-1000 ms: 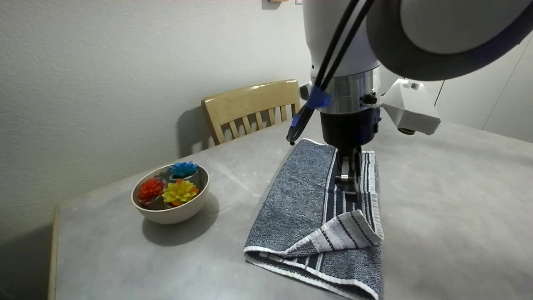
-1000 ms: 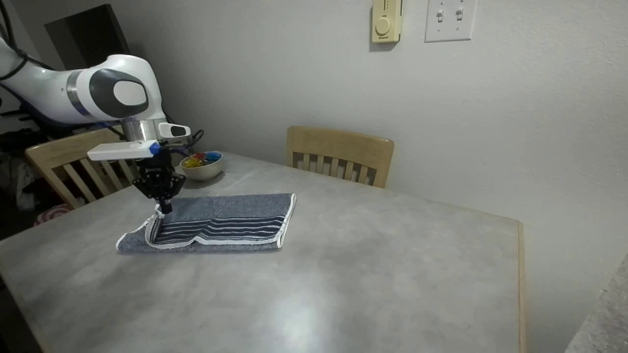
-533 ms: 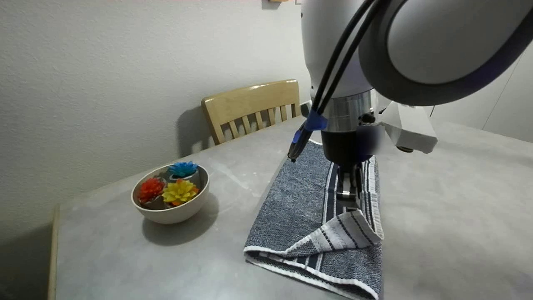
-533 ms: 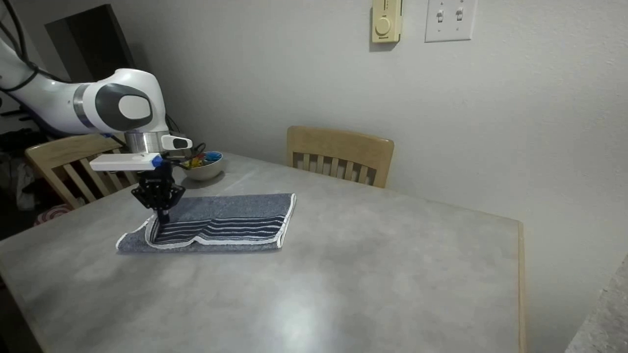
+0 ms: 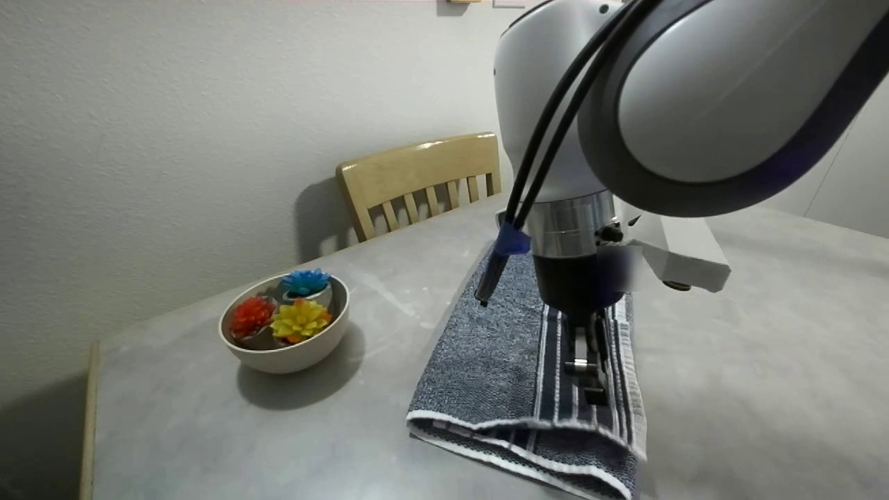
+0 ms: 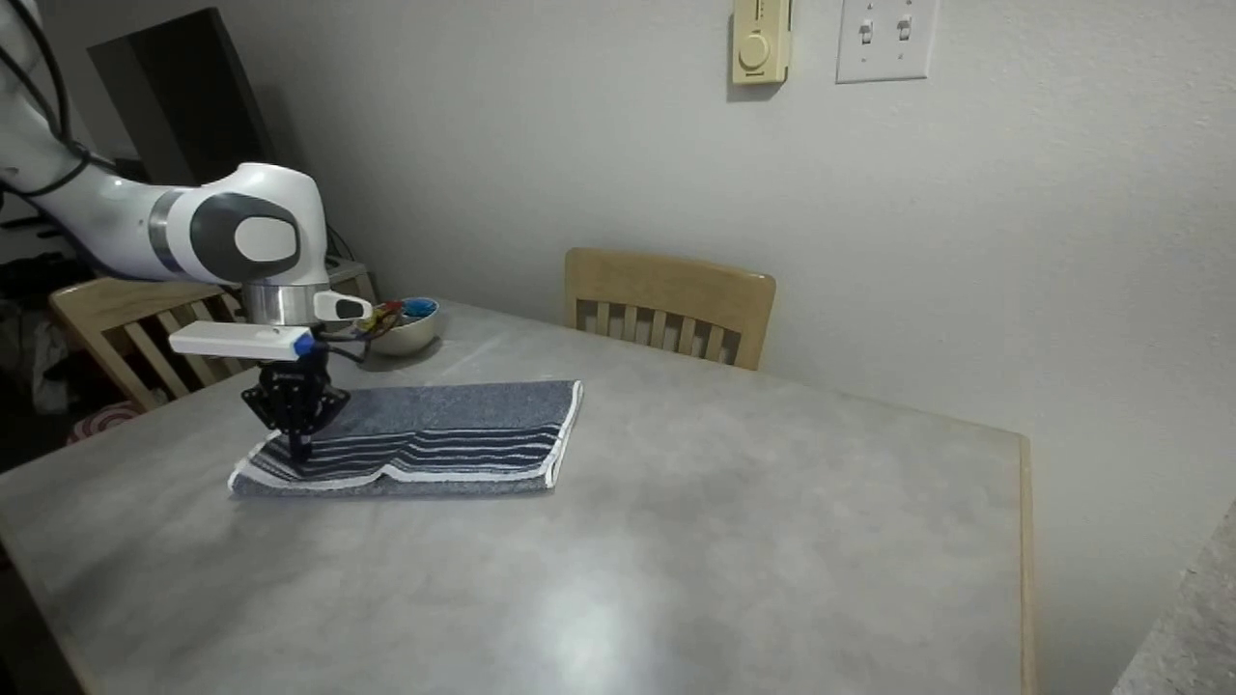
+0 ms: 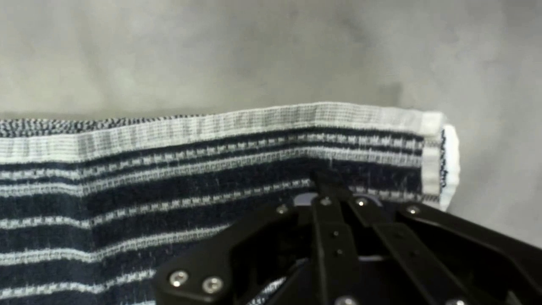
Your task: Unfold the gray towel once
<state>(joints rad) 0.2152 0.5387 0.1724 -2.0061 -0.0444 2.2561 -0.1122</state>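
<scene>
As I look down through the wrist view, the gripper (image 7: 332, 182) comes first: matte black linkages dotted with bright screw heads. Its slim jaws are pressed together with nothing that I can see gripped between them, and they point down at the gray towel (image 7: 190, 182), over its striped band and near a corner; whether they touch the cloth I can't tell. Up close that band is a flat weave, near-black with ladder-like white stripes that bend along soft creases, finished by a ribbed white hem. Both exterior views show the towel lying folded on the smooth, mottled gray table (image 6: 772, 541), the rest of it nubbly blue-gray terry; in an exterior view one short end gapes between white-edged layers. Past the towel, and apart from it, stands a rounded cream bowl (image 5: 292, 357) cradling a red flower (image 5: 251, 316), a yellow flower (image 5: 300, 321) and a blue flower (image 5: 305, 282), all spiky rosettes. Beyond, a wooden chair (image 6: 666, 282) shows a gently curved rail over flat slats. Farthest off, the pale, pebbled wall (image 5: 173, 139) carries a boxy beige dial unit (image 6: 761, 43) and a white switch plate (image 6: 886, 41).
</scene>
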